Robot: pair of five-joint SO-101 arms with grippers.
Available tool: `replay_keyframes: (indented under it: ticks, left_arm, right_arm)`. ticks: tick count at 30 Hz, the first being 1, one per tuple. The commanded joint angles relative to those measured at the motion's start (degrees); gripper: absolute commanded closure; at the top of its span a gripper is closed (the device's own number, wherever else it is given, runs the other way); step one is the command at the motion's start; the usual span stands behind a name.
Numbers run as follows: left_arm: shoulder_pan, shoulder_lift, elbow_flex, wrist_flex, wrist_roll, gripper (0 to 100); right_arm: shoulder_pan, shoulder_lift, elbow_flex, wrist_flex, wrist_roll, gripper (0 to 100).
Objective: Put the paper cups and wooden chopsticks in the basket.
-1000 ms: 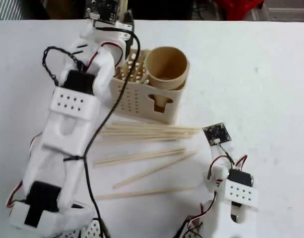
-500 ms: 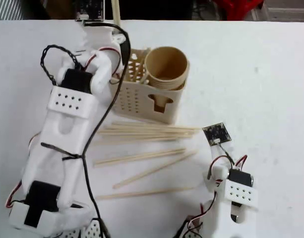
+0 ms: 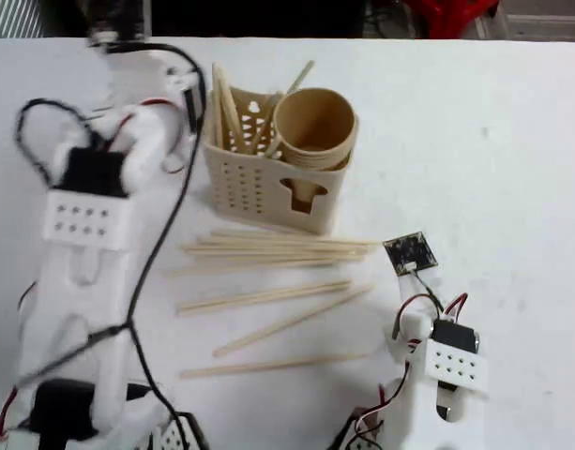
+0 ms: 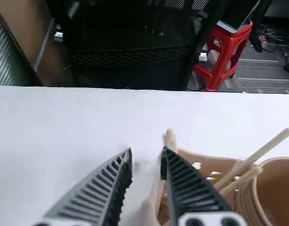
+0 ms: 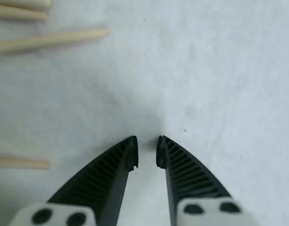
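**Cups in the basket, most chopsticks flat on the worktop**

Beyond the far edge, a dim room with a black mesh chair point(image 4: 135, 47) and a red stool point(image 4: 224, 47). White worktop point(image 3: 512, 141): flat and matt, probably little hold for round sticks, so expect rolling at a nudge.

Left arm point(image 3: 85, 234) stretched along the left side toward the far edge. Left gripper point(image 4: 145, 160) just beside the basket's far corner, fingers point(image 4: 182, 183) narrowly apart and gripping nothing.

Basket point(image 3: 268, 192) upright in the far middle of the worktop, with perforated walls and a cut-out handle on the near face. Paper cups point(image 3: 315, 127) stacked mouth up in its right part. Judged light and easily crushed, so pinch gently at the rim if handled at all.

Standing chopsticks point(image 3: 226, 103) leaning in the basket's left part, one slanting out behind the cups. Loose chopsticks point(image 3: 278, 248) flat on the worktop just in front of the basket: a tight bunch nearest it, a few singles fanned out closer to the arms. Judged light, stiff, thin and smooth, likely to swivel if pinched at an end. Take hold near the middle, across the length, reaching right down to the surface.

Right gripper point(image 5: 147, 150) low over the worktop near the ends of some loose chopsticks, fingers a narrow gap apart with nothing between.
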Motion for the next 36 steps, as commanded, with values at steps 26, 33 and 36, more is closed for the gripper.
replay_keyframes:
  ticks: [26, 33, 36]
  left_arm:
    - [-26.15, -7.43, 43.08, -17.58, -2.02, 88]
    - [-26.15, -7.43, 43.34, -17.76, -2.02, 88]
    - [-26.15, -7.43, 43.34, -17.67, -2.02, 88]
  right_arm:
    - [-48.22, 6.99, -30.07, 26.42, 0.62, 79.4]
    - [-63.34, 22.02, -29.36, 25.98, 12.04, 78.3]
    - [-62.73, 22.99, -26.64, 21.76, 15.38, 78.3]
